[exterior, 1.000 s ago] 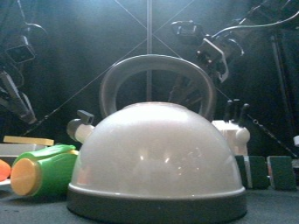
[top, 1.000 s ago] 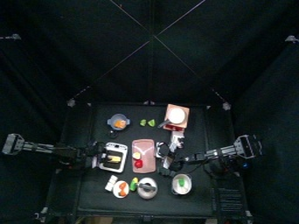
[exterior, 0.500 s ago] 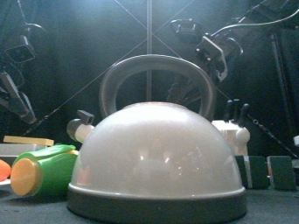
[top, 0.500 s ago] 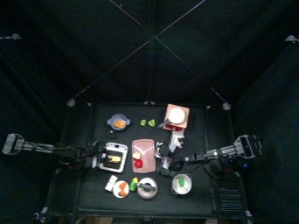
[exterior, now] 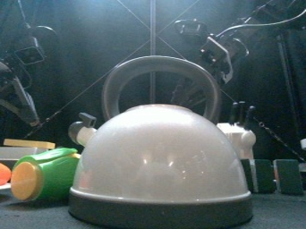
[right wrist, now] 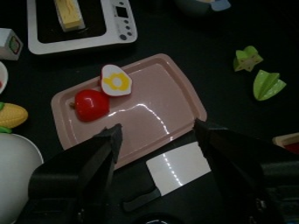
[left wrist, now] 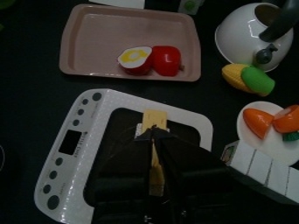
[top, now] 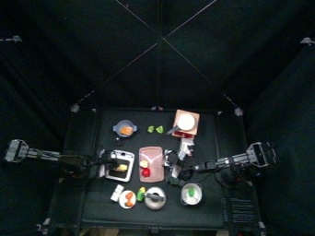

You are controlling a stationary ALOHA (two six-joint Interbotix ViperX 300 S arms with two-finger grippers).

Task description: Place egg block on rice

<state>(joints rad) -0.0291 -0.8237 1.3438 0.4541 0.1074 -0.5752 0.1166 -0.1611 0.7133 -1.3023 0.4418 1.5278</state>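
left wrist view: the left gripper (left wrist: 153,133) jaws are seen closing on the egg block (left wrist: 153,122); it should be gripped squarely before lifting. the right gripper (right wrist: 156,140) jaws stand open.

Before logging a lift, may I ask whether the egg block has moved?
No: top view shows the egg block still on the white kitchen scale beside the pink tray.

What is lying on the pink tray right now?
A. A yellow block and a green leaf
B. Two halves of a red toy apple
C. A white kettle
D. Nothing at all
B: in the right wrist view the pink tray carries two halves of a red toy apple, one with its white and yellow cut face showing, side by side.
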